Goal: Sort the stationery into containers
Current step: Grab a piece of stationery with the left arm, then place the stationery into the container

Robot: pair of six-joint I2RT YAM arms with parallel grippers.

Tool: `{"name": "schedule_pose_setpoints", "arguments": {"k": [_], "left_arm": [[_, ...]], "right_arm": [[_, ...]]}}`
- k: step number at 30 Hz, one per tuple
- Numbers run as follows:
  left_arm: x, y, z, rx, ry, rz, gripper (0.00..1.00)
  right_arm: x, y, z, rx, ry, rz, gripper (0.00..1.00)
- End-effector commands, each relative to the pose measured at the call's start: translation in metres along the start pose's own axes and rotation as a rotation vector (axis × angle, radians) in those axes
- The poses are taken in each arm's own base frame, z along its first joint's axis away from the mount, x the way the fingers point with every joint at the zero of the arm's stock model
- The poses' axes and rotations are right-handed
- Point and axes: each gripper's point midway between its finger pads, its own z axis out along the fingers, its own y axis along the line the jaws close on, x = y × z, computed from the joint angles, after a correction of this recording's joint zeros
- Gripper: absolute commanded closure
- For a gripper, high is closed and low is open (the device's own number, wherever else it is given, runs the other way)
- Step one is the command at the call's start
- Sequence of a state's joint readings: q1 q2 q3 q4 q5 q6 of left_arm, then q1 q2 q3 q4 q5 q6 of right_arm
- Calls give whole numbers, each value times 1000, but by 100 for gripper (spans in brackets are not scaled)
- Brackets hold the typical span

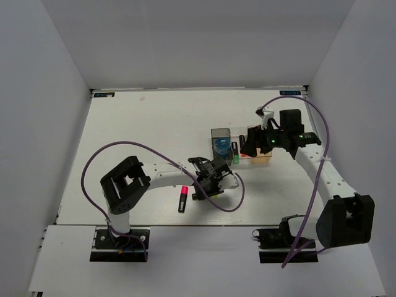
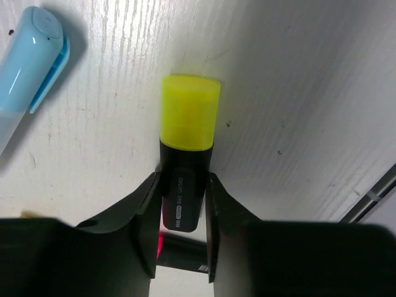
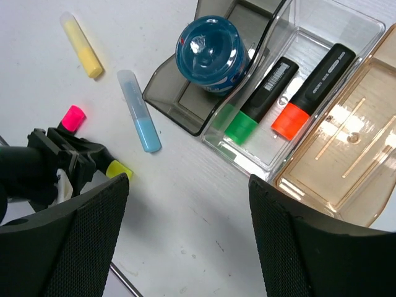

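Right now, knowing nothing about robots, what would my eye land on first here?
Probably the yellow-capped highlighter, lying on the white table and pinched between the fingers of the left tool. Next, the shiny blue round roll sitting in the dark grey bin, beside the green-capped highlighter and orange-capped highlighter in the clear bin.
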State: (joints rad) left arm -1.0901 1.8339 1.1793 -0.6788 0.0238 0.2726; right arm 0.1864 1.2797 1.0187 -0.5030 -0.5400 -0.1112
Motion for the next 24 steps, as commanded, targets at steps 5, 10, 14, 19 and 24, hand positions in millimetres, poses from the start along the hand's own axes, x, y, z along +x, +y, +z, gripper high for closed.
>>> {"name": "schedule_pose_setpoints", "arguments": {"k": [5,10,14,19,24], "left_arm": [[2,-10,6,71,-11,-31,87],[-30,-7,-39,50,-127,-49,100],[-76,3,-94,22,-311,-70,100],[-140,41,-141,-19,-515,-181,100],[-201,113,-145,-86,-688,-493,100]], "right_arm": [[8,7,-14,-30,-67,-20,20],[15,-3,-29,61,-109,2,16],[19,-15,-41,159,-137,-2,100],[19,-23,-53,245,-168,25,48],[25,-30,-61,302,-184,33,30]]}}
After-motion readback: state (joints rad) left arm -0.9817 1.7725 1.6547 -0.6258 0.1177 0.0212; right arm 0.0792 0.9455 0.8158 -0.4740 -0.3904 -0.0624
